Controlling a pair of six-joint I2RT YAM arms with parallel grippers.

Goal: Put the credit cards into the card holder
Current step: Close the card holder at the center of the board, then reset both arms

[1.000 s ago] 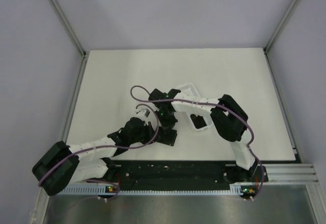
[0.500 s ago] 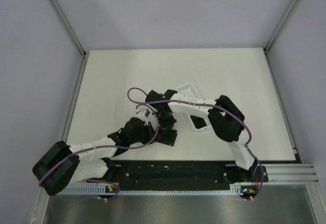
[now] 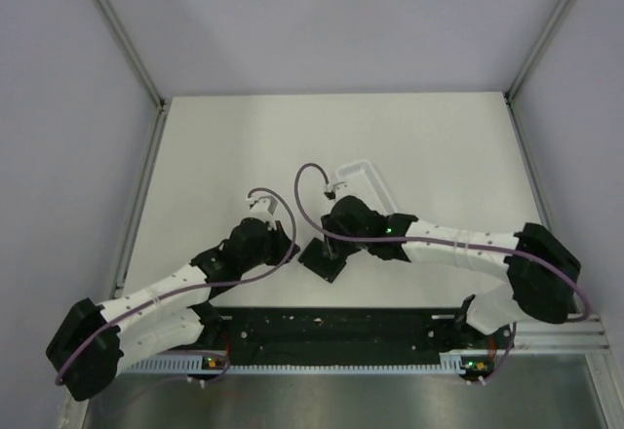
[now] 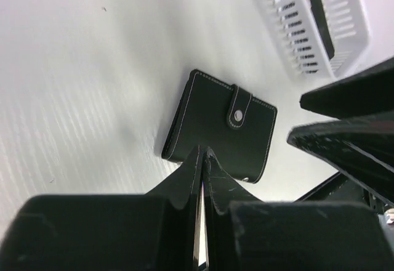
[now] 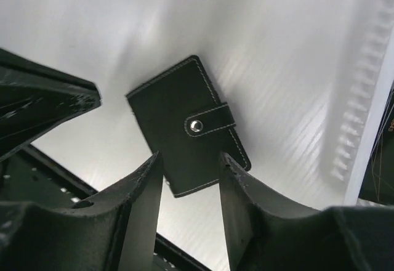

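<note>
The card holder (image 3: pixel 325 261) lies closed on the table, snap strap fastened. It also shows in the left wrist view (image 4: pixel 223 126) and the right wrist view (image 5: pixel 184 132). My left gripper (image 4: pixel 204 151) is shut and empty, its tips just short of the holder's near edge; from above it (image 3: pixel 290 250) sits left of the holder. My right gripper (image 5: pixel 191 157) is open and empty, hovering over the holder with a finger on either side; from above it (image 3: pixel 331 243) is right over it. One dark credit card (image 4: pixel 320 13) lies in the white tray (image 4: pixel 289 31).
The white ribbed tray (image 3: pixel 357 170) lies behind the right arm, partly hidden by it. The black base rail (image 3: pixel 331 330) runs along the near edge. The right gripper's fingers (image 4: pixel 345 120) show at the right of the left wrist view.
Both grippers have risen a little, the left just beside the card holder, the right over it, the right arm stretching out low to the right. The holder now lies partly covered and closed.
</note>
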